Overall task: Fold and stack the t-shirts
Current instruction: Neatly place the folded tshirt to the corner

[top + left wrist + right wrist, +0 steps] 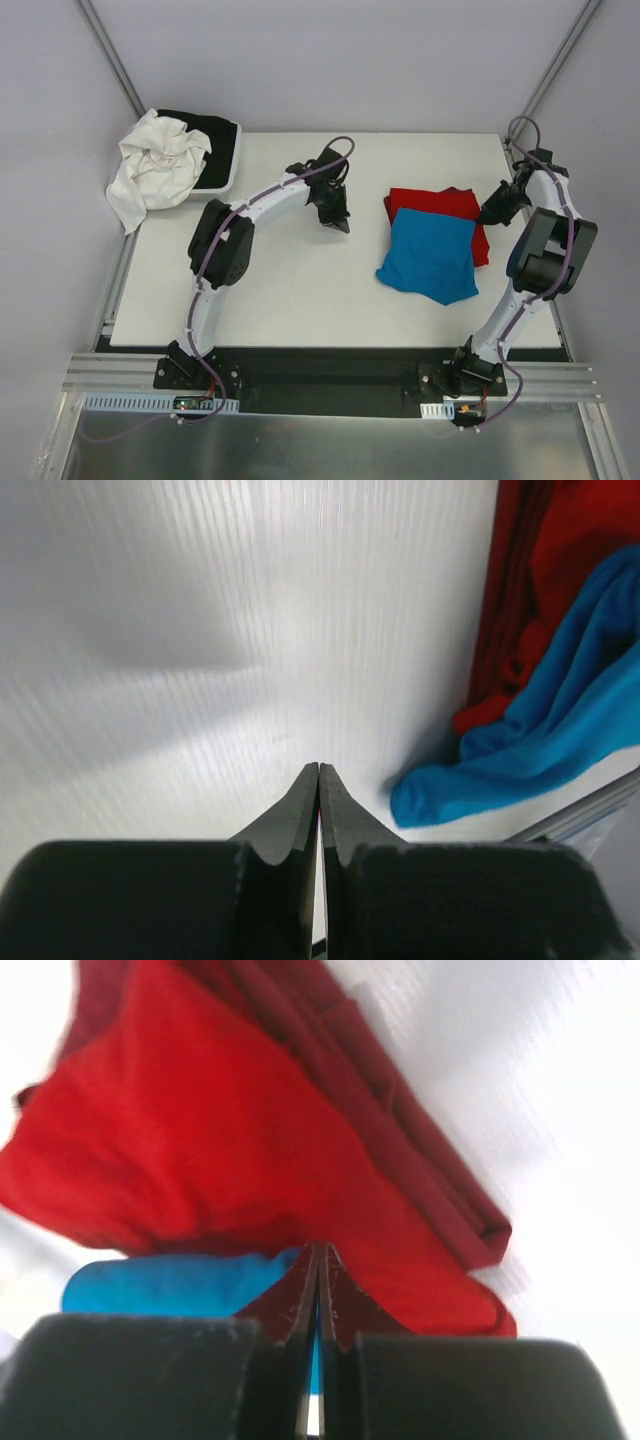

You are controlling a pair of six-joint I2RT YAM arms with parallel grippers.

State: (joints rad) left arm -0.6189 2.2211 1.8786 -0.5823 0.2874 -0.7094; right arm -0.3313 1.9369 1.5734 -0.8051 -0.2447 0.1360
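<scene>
The left gripper [338, 222] was fully closed and empty over the white table [300, 290]. The right gripper [488, 214], also closed and empty, was near the folded red cotton t-shirt [440, 203]. The folded turquoise-blue cotton t-shirt [430, 258] lay on top of it.

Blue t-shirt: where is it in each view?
Top external: blue t-shirt right of centre, overlapping the red t-shirt.
Left wrist: blue t-shirt at right edge, red t-shirt above.
Right wrist: blue t-shirt lower left, below the red.
Shared landmark: red t-shirt.
</scene>
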